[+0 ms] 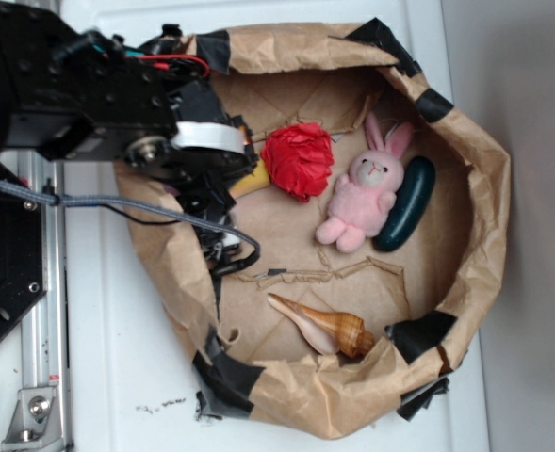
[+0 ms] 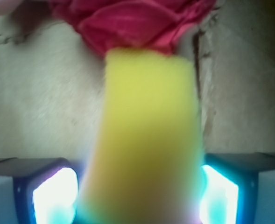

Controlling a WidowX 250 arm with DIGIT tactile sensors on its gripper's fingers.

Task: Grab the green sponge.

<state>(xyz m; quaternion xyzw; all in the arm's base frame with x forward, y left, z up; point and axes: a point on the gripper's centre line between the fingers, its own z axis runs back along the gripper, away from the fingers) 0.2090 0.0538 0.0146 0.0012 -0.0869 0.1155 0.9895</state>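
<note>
The green sponge (image 2: 146,140), which looks yellow-green, fills the wrist view as a long block running from between my fingers up to a red crumpled cloth (image 2: 132,21). My gripper (image 2: 139,196) is shut on it, with a glowing pad (image 2: 55,196) against each side. In the exterior view only the sponge's yellowish end (image 1: 251,181) pokes out from under the gripper (image 1: 228,174), right beside the red cloth (image 1: 299,158). The rest of the sponge is hidden by the arm.
Everything lies in a brown paper basin (image 1: 484,188) with raised crumpled walls and black tape. A pink plush rabbit (image 1: 364,191) leans on a dark green cucumber-shaped object (image 1: 406,204). A brown seashell (image 1: 319,325) lies near the front wall. A cable (image 1: 164,212) trails from the arm.
</note>
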